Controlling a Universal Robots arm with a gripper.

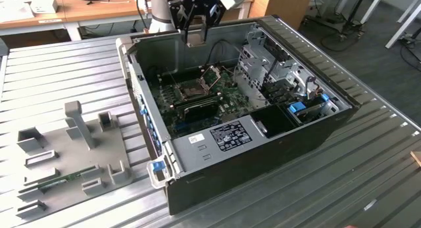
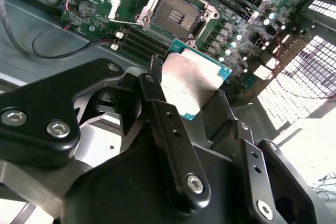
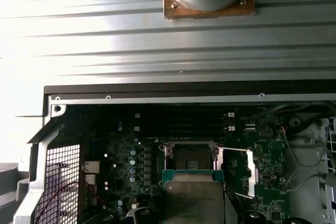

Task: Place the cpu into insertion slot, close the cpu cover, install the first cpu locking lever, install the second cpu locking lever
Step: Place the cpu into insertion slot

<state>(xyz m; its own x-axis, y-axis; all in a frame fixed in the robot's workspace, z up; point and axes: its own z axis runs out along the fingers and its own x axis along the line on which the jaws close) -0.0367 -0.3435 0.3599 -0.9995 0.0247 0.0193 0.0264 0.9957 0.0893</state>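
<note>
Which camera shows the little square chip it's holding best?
The second wrist view: the cpu shows its silvery face and green edge clearly, held in the gripper. The first wrist view crops it at the picture's edge; the exterior view shows just a small pale tab under the gripper.

We can't see the whole cpu [image 2: 191, 80] in the second wrist view: the black fingers [image 2: 167, 129] hide its near edge. In the first wrist view the picture's edge chops it off, and it covers part of the insertion slot [image 3: 189, 157]. In the exterior view the arm [image 1: 159, 11] is cut at the top, and what the gripper [image 1: 196, 40] holds is too small to tell.
</note>
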